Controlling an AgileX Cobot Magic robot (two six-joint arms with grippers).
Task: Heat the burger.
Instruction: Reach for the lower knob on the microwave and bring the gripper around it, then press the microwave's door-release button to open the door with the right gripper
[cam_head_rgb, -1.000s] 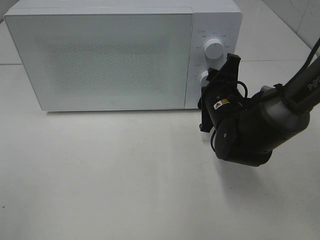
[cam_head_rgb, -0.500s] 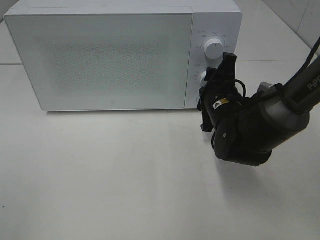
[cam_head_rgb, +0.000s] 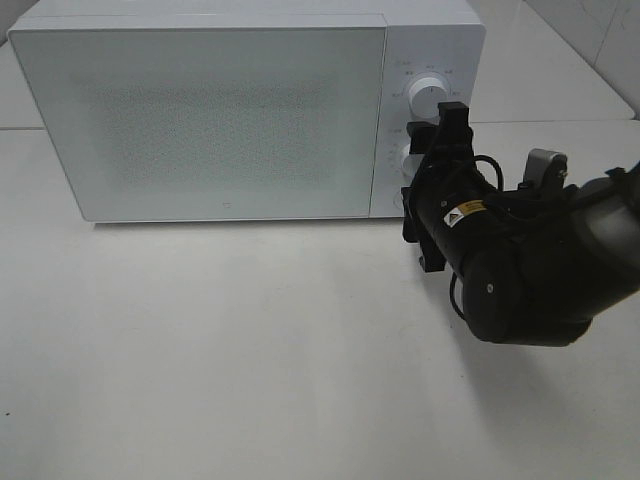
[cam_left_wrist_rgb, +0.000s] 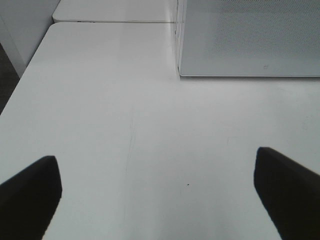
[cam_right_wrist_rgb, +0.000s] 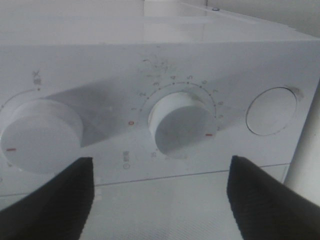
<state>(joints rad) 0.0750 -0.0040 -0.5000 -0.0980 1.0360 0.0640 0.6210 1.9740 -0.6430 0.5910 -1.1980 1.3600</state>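
Observation:
The burger is out of view. The white microwave (cam_head_rgb: 230, 110) stands at the back of the table with its door shut, and the frosted window shows nothing inside. My right gripper (cam_head_rgb: 424, 188) is open in front of the control panel, just short of the lower knob (cam_head_rgb: 407, 158). In the right wrist view the timer knob (cam_right_wrist_rgb: 180, 122) sits beyond the black fingers (cam_right_wrist_rgb: 50, 200), which do not touch it. My left gripper (cam_left_wrist_rgb: 157, 195) is open and empty over bare tabletop, near the microwave's left front corner (cam_left_wrist_rgb: 179, 50).
A second knob (cam_head_rgb: 428, 95) sits higher on the panel, and the right wrist view shows a round button (cam_right_wrist_rgb: 272, 111) beside the timer knob. The white table (cam_head_rgb: 220, 340) stretches wide in front of the microwave. The bulky right arm (cam_head_rgb: 530, 270) hangs over the table's right side.
My right gripper's jaws have spread apart off the lower knob. The right arm has drawn back and shifted to the right. The left gripper has not moved.

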